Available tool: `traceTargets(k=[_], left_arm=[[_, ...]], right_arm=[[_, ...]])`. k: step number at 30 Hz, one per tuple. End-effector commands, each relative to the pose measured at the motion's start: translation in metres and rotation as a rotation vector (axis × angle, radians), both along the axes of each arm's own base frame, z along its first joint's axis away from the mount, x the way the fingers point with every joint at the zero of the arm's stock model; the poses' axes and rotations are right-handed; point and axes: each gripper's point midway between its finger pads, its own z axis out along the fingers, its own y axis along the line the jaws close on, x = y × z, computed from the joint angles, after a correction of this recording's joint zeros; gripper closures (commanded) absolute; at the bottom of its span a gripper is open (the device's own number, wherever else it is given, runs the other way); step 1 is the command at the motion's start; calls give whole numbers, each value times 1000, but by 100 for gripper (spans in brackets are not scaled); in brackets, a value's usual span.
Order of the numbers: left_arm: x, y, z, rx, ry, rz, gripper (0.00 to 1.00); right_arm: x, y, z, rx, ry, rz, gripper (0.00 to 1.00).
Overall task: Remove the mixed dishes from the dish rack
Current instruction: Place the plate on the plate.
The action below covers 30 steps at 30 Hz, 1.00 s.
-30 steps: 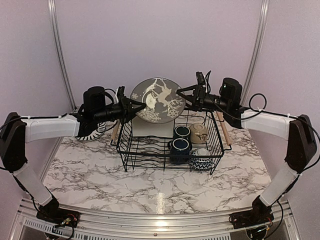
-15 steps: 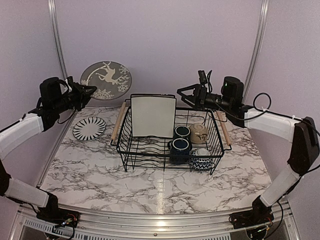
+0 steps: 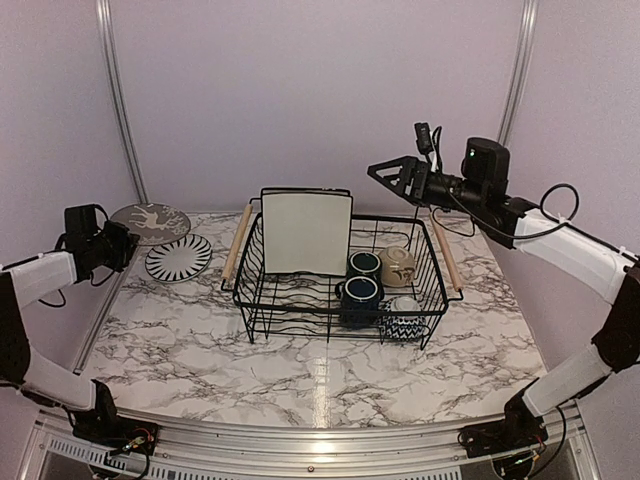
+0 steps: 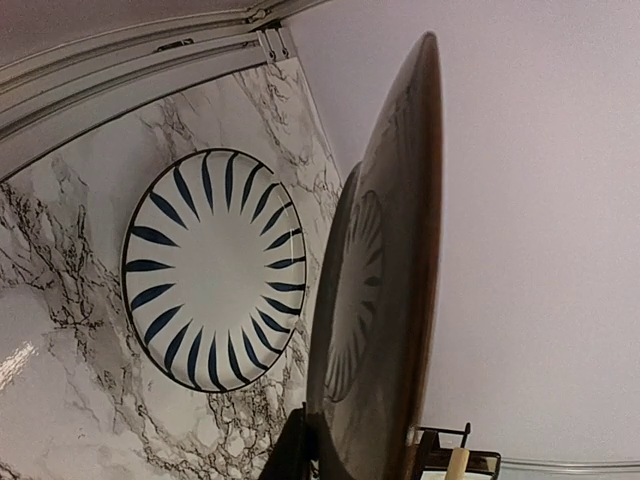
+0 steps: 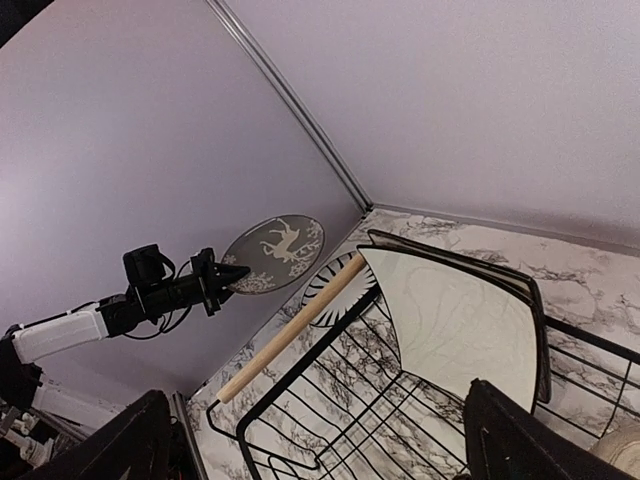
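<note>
My left gripper (image 3: 124, 240) is shut on the rim of the grey deer-pattern plate (image 3: 150, 218). It holds the plate low over the table's far left corner, just behind the black-and-white striped plate (image 3: 178, 257) lying flat. In the left wrist view the deer plate (image 4: 390, 280) stands edge-on beside the striped plate (image 4: 215, 270). My right gripper (image 3: 385, 172) is open and empty, high above the back right of the dish rack (image 3: 250, 290). The rack holds upright square cream plates (image 3: 305, 232), two dark blue mugs (image 3: 361, 292), a beige bowl (image 3: 397, 265) and a chevron bowl (image 3: 403, 320).
The rack's wooden handles (image 3: 236, 243) run along its left and right sides. A metal frame post (image 3: 120, 100) and the wall stand right behind the left gripper. Marble tabletop (image 3: 300, 370) lies in front of the rack.
My left arm has swung the deer plate away from above the rack to the far left and lowered it beside the striped plate. My right gripper has drawn back up and to the right.
</note>
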Motion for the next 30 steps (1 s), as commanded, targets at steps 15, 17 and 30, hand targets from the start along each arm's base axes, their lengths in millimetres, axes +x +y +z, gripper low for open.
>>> traceTargets(k=[15, 17, 30], left_arm=[[60, -24, -59, -147, -74, -147, 100], [63, -24, -66, -155, -70, -151, 100], [69, -26, -89, -167, -35, -168, 76]], right_arm=[[-3, -22, 11, -61, -48, -108, 1], [-3, -22, 10, -62, -45, -106, 1], [1, -20, 0, -69, -28, -103, 1]])
